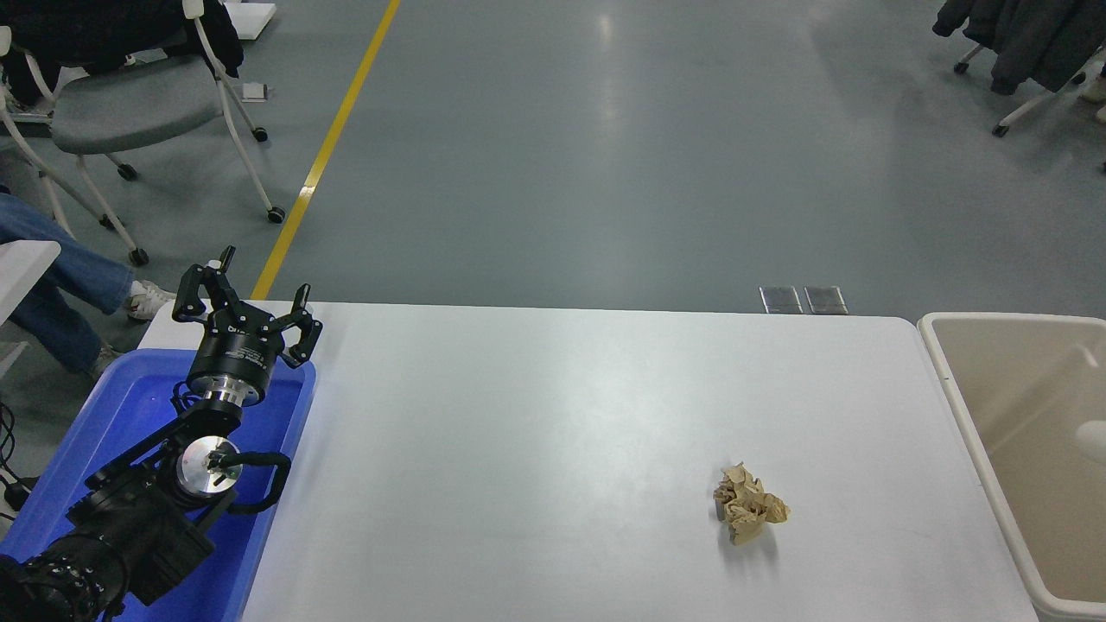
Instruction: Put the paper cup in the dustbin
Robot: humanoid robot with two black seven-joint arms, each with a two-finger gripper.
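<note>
Left tool (249,304) is parked w/ fingers spread apart, holding nothing, over the blue tub (130,406); right tool isn't in view. You've got the white counter (562,415) first, then the beige dustbin (950,380) just off its right edge, then a brown paper ball (748,513) on the counter near the bin. Smallest: the paper cup (1090,432), a blurry white shape inside the bin by the frame edge. Job isn't done yet. If you re-grab: light, thin-walled, crushes easily, so pinch gently at mid-body.
</note>
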